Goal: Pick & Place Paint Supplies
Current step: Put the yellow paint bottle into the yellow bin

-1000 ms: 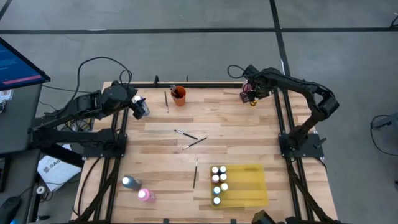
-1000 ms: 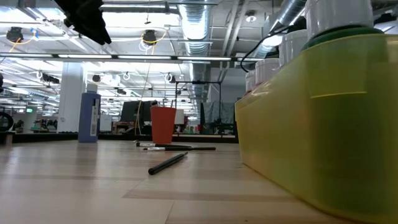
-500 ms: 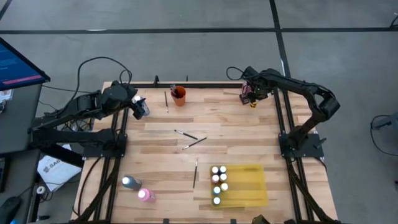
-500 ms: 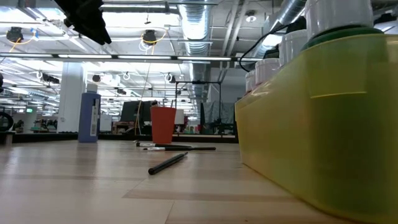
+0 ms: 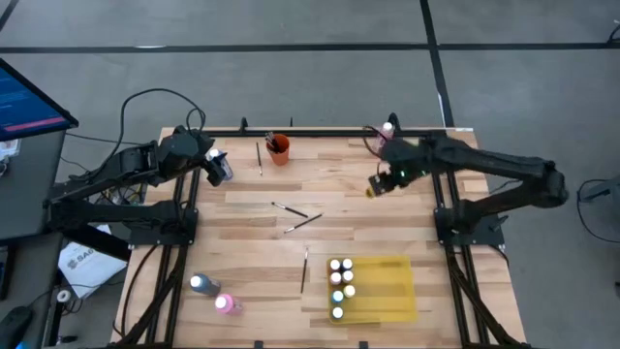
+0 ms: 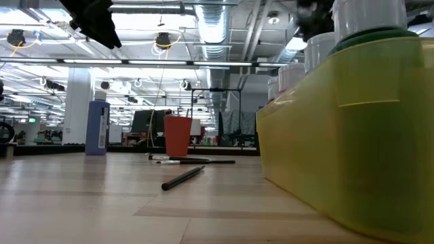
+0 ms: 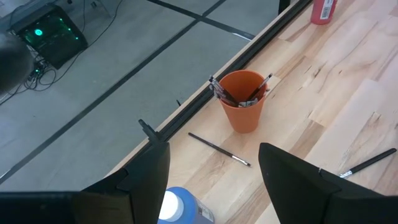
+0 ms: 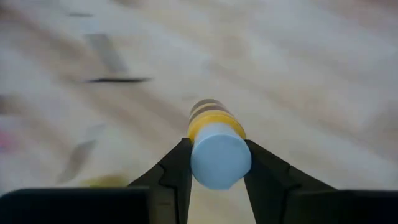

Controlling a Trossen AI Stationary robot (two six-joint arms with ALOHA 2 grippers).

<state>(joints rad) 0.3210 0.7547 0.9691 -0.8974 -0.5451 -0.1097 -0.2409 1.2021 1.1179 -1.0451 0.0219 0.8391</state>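
The right gripper (image 8: pixel 214 180) hangs over the worktop (image 5: pixel 252 247) middle-right, jaws clamped on a yellow bottle (image 8: pixel 216 146). A loose pinch could drop it onto the brushes (image 5: pixel 295 215). The tray (image 5: pixel 387 291) has bare room beside its bottles (image 5: pixel 341 284); crowding them risks tipping. The left gripper (image 7: pixel 211 180) waits at the far-left edge, jaws apart.

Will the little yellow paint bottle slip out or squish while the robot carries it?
Probably neither. The right gripper has its fingers pressed on both sides of the yellow paint bottle by its white cap, and it keeps its round shape, so it looks stiff. Its smooth, round sides could still let it twist or slide.
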